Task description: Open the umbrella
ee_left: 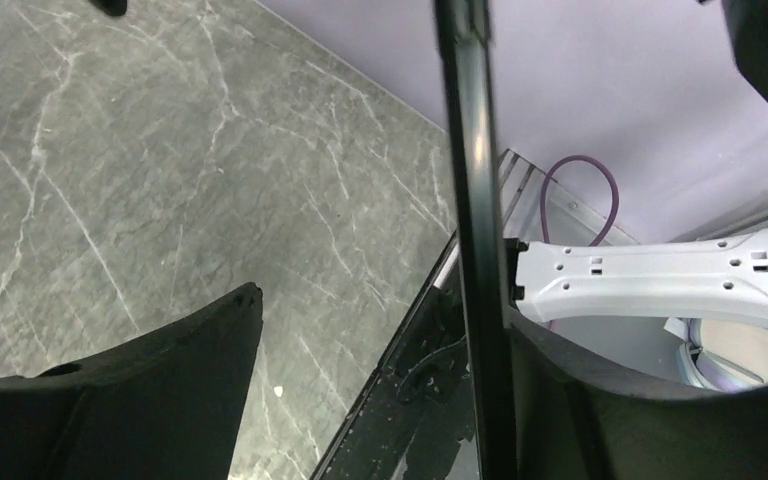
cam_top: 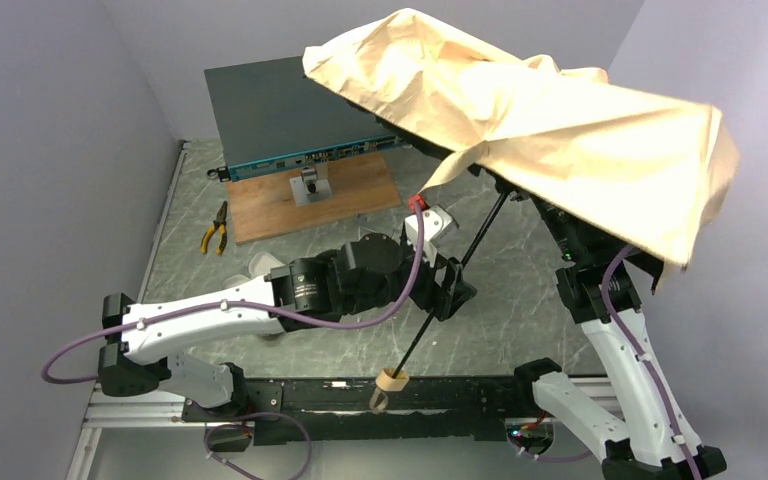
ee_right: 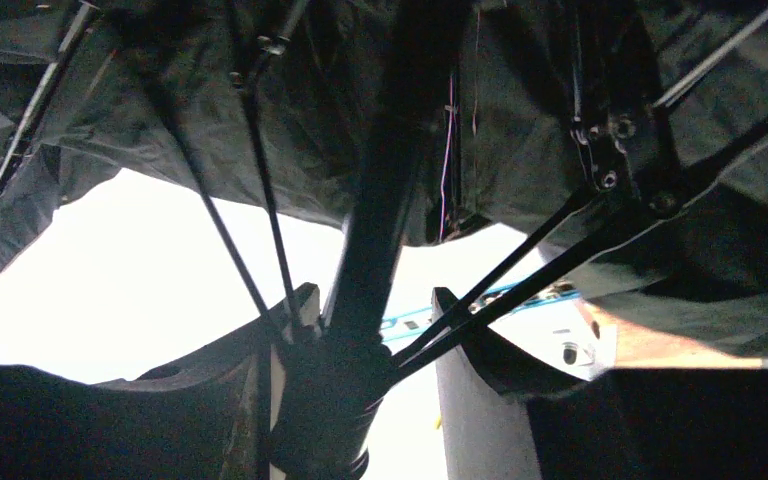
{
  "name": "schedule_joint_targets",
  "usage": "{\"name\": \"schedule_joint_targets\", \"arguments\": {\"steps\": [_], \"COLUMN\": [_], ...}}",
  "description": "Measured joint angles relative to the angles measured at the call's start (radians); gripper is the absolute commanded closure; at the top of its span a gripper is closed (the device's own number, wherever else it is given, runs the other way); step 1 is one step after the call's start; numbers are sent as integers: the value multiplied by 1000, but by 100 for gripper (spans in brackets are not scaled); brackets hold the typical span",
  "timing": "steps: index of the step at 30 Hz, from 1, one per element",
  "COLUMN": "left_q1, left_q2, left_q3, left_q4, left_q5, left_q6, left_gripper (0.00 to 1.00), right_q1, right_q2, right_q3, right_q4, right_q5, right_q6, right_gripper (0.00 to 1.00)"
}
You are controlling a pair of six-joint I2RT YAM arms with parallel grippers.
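Overhead view: the compact umbrella of cream-beige fabric (cam_top: 560, 130) was raised over the far right of the grey marbled desk (cam_top: 520, 300), its canopy spread and tilted, with loose folds along the edges. Its thin black shaft (cam_top: 465, 255) slanted down from under the canopy toward the near edge, ending in a small tan handle (cam_top: 392, 381) above the black base rail.

The left gripper (cam_top: 452, 290) stood at mid-shaft, between canopy and handle. In the left wrist view its black fingers (ee_left: 160, 390) were parted, with the shaft passing upright between them. The shaft lay close against one finger and well clear of the other, so it was not clamped.

The right arm (cam_top: 610, 320) reached up beneath the canopy, which hid its end from above. In the right wrist view the right gripper (ee_right: 372, 300) sat under the black lining (ee_right: 520, 150), one finger on either side of the sliding hub (ee_right: 325, 410) where the ribs met the shaft. The fingers were closed on the hub: clenched, not released.

Far left: a dark grey flat box (cam_top: 280, 105), a wooden board (cam_top: 350, 195) and yellow-handled pliers (cam_top: 215, 228).
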Motion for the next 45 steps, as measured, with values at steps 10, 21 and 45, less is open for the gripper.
{"name": "schedule_joint_targets", "arguments": {"steps": [10, 21, 45], "left_q1": [53, 156, 146], "left_q2": [49, -39, -37], "left_q3": [33, -81, -96], "left_q4": [65, 171, 275], "left_q5": [238, 471, 314], "left_q6": [29, -74, -455], "left_gripper": [58, 100, 100], "right_q1": [24, 24, 48], "right_q2": [36, 94, 1], "right_q3": [116, 114, -16], "right_q4": [-16, 140, 28], "right_q5": [-163, -418, -235], "right_q6": [-26, 85, 0], "right_gripper": [100, 96, 64]}}
